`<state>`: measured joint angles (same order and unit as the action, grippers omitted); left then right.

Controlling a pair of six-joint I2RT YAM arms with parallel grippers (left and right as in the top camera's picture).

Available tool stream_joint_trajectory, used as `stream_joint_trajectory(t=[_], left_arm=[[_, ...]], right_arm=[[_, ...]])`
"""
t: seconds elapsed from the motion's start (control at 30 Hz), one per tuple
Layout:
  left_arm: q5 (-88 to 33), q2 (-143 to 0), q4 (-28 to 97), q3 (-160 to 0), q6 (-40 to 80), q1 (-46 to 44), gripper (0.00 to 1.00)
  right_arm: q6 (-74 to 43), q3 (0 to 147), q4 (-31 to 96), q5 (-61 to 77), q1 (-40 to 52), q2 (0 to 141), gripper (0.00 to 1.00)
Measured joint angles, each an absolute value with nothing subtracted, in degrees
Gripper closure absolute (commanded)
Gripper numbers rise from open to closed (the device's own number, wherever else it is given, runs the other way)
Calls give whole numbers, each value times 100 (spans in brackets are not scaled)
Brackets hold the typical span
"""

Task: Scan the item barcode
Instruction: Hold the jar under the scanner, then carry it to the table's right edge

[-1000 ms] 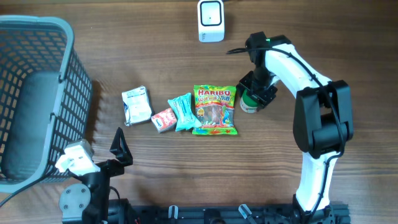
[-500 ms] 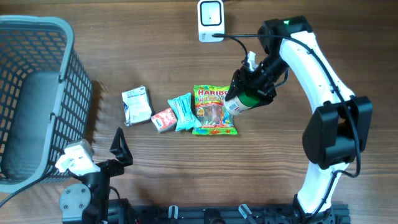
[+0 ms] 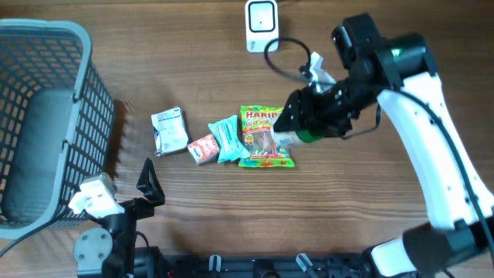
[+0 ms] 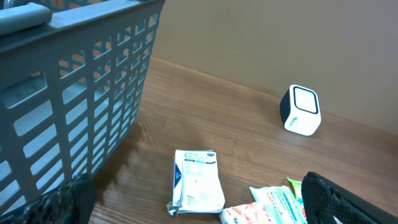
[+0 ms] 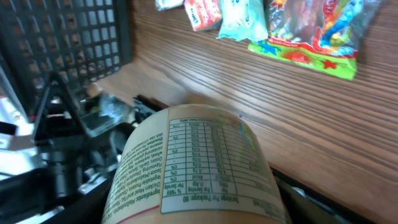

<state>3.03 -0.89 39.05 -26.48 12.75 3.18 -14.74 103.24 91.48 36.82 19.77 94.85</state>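
Note:
The item is a jar with a pale label and a green end, held on its side above the right edge of the Haribo bag. My right gripper is shut on it. In the right wrist view the jar fills the lower frame, showing a nutrition table and ingredient text; no barcode shows. The white scanner stands at the table's far edge, also visible as the scanner in the left wrist view. My left gripper rests open at the near left, with nothing between its fingers.
A grey basket stands at the left. A white packet, a red-and-white packet and a teal packet lie in a row left of the Haribo bag. A cable runs along the right arm to its gripper.
The right arm lifted the jar from the table right of the Haribo bag, carried it left and tipped it onto its side. The left arm has not moved.

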Motion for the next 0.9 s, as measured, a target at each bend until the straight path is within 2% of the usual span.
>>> stream_joint_trajectory(t=[0.07, 0.2, 0.33, 0.37, 0.53, 0.77, 0.9], left_arm=[[303, -89, 3905, -2648, 1275, 318, 0], [301, -89, 3907, -2648, 1275, 318, 0], [303, -89, 3905, -2648, 1275, 318, 0], [303, -89, 3905, -2648, 1275, 318, 0], [301, -89, 3907, -2646, 1275, 318, 0], [287, -89, 3903, -2646, 1275, 318, 0], [287, -89, 3905, -2644, 1275, 318, 0]], right_arm=[[-1774, 10328, 8613, 3061, 2147, 9393, 35], [-2060, 10298, 6451, 1444, 2311, 9430, 30], [-2112, 9856, 3957, -301, 2316, 9500, 32], [-2069, 9749, 3511, -513, 2316, 9598, 35], [-1319, 9590, 1400, -910, 2318, 10746, 36], [-429, 9478, -1090, -1131, 2318, 12473, 31], [-268, 9452, -1968, -1269, 2318, 12835, 30]])
